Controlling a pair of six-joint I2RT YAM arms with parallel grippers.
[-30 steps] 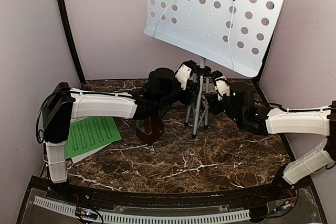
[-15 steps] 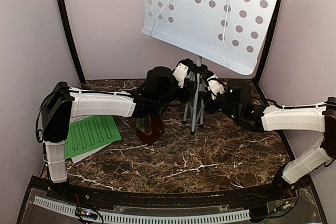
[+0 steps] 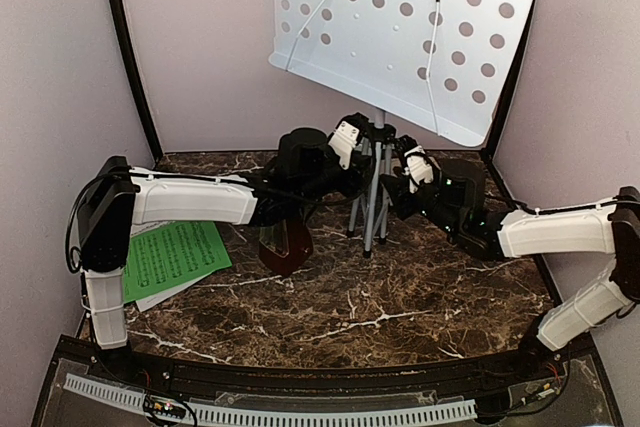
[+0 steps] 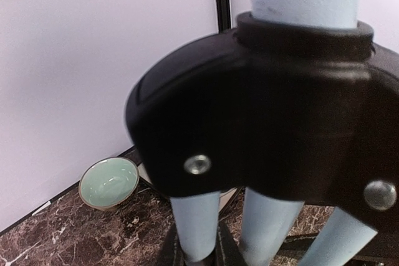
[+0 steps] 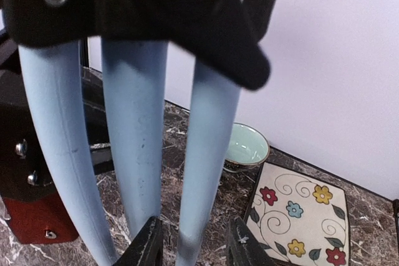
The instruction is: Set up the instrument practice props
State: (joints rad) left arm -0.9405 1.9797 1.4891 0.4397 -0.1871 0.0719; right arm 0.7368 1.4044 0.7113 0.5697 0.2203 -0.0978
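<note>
The music stand's white hole-punched desk (image 3: 400, 37) stands high at the back on pale tripod legs (image 3: 372, 202). My left gripper (image 3: 360, 142) reaches in from the left and is shut on one leg (image 4: 193, 222) just below the black hub (image 4: 262, 110). My right gripper (image 3: 402, 165) is open, with its fingers either side of another leg (image 5: 199, 172), small gaps showing. The dark red-brown metronome (image 3: 285, 242) stands under my left arm and shows in the right wrist view (image 5: 37, 219). The green and white music sheets (image 3: 175, 257) lie at the left.
A small pale-green bowl (image 4: 109, 182) sits by the back wall behind the stand, also in the right wrist view (image 5: 249, 144). A flower-patterned tile (image 5: 299, 222) lies beside it. Walls close in on three sides.
The stand has barely shifted and its desk is tilted as before. The right gripper has moved in closer to the legs. The left gripper stays on its leg.
</note>
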